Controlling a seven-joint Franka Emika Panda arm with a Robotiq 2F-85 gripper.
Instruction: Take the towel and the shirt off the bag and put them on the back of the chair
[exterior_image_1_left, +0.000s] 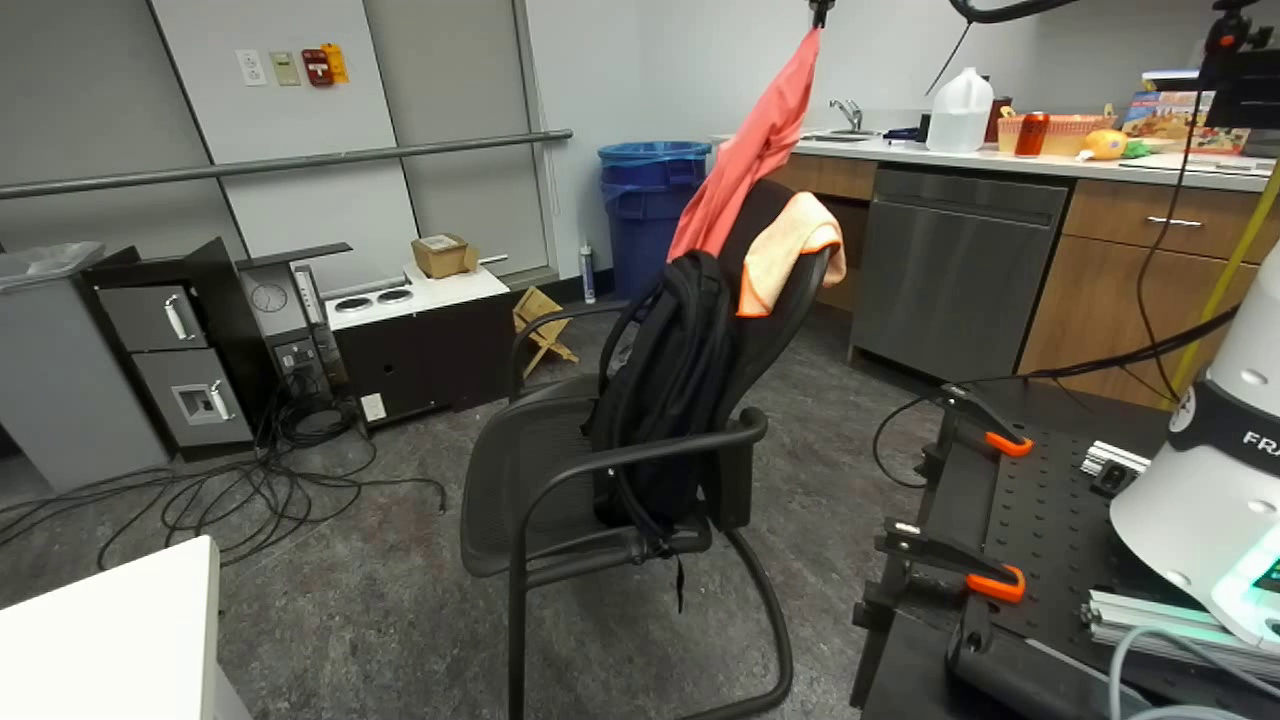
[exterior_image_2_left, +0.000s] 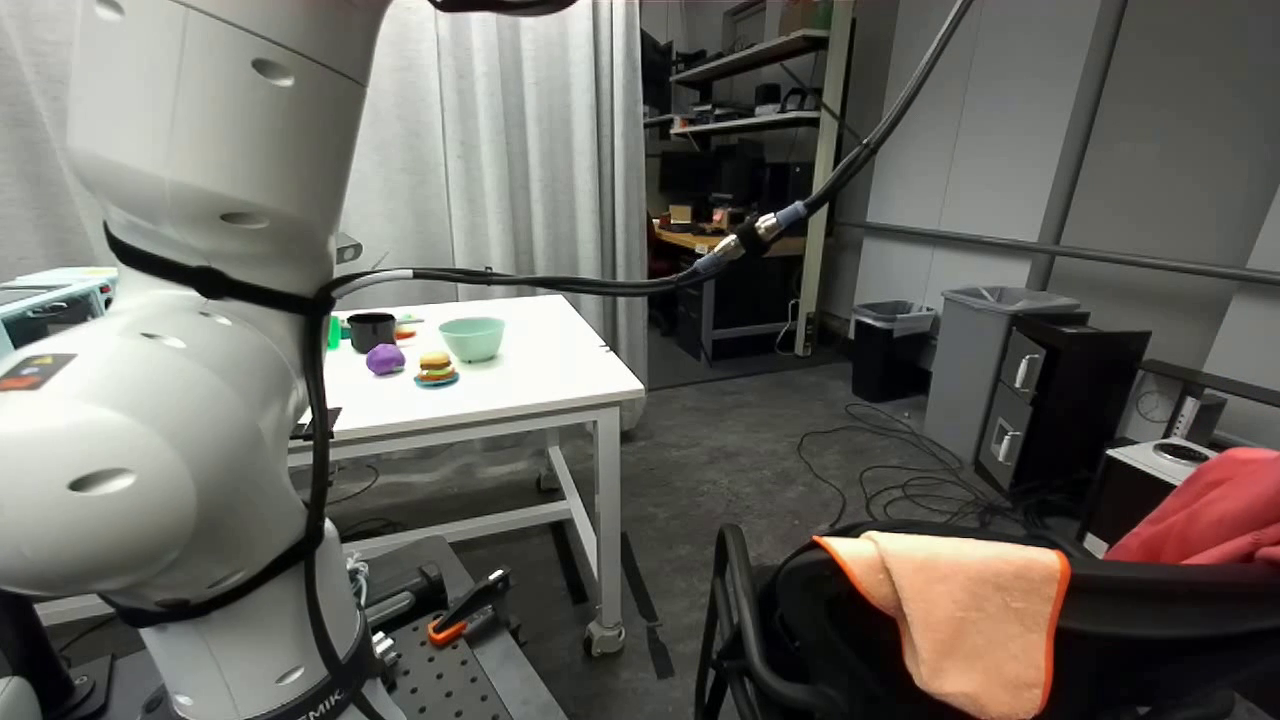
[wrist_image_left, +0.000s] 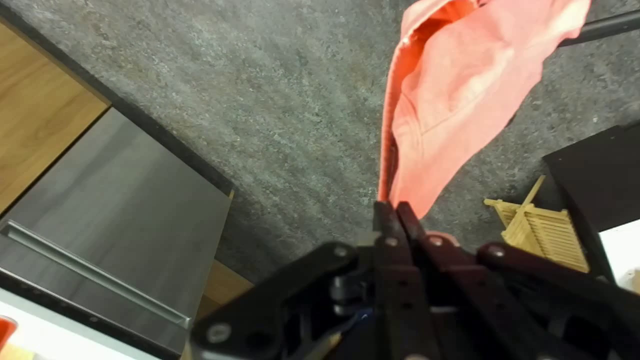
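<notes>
My fingers (wrist_image_left: 389, 237) pinch the upper end of the coral shirt (exterior_image_1_left: 752, 150). The chair (exterior_image_1_left: 530, 475) carries the peach towel (exterior_image_1_left: 790, 245) over its backrest (exterior_image_1_left: 762, 350), the black bag (exterior_image_1_left: 665, 395) against it.

Wrist view down past hand (wrist_image_left: 393, 205) to floor (wrist_image_left: 295, 115), both exterior views sharing chair (exterior_image_1_left: 545, 455), from its side, from close behind

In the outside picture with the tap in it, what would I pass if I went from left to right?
Going left to right in that picture: grey bin → brown box → tube → blue bin → towel → jug → can.
</notes>
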